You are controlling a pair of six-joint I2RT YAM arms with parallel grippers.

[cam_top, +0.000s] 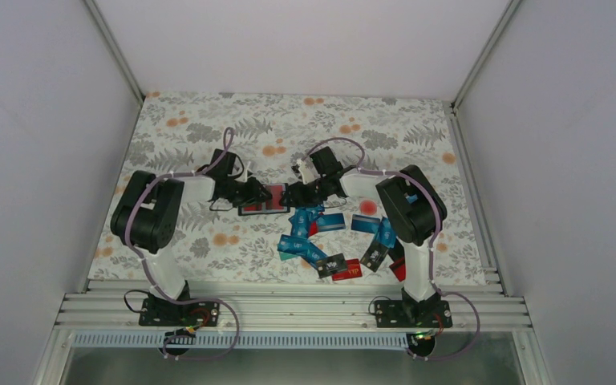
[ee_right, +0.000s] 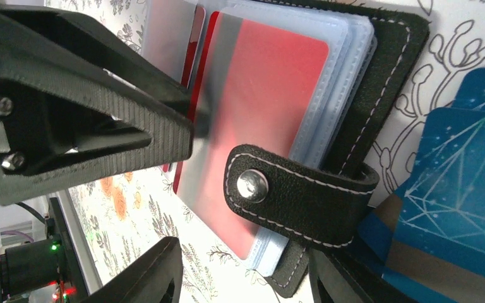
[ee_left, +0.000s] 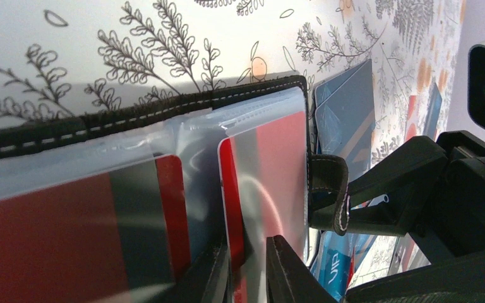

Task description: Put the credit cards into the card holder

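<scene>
Card holder (ee_right: 385, 76) with two red cards (ee_left: 278, 158), right claw (ee_right: 180, 192) apart, left claw (ee_left: 247, 265) of unclear state

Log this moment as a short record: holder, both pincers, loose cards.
holder: black stitched folding card holder, open on the floral tablecloth, red plastic cards in its clear sleeves
left pincer: fingers astride a sleeve edge with a red card; grip unclear
right pincer: open, upper finger against a sleeve, near the snap strap
loose cards: thin plastic credit cards, mostly blue, heaped right of the holder
</scene>
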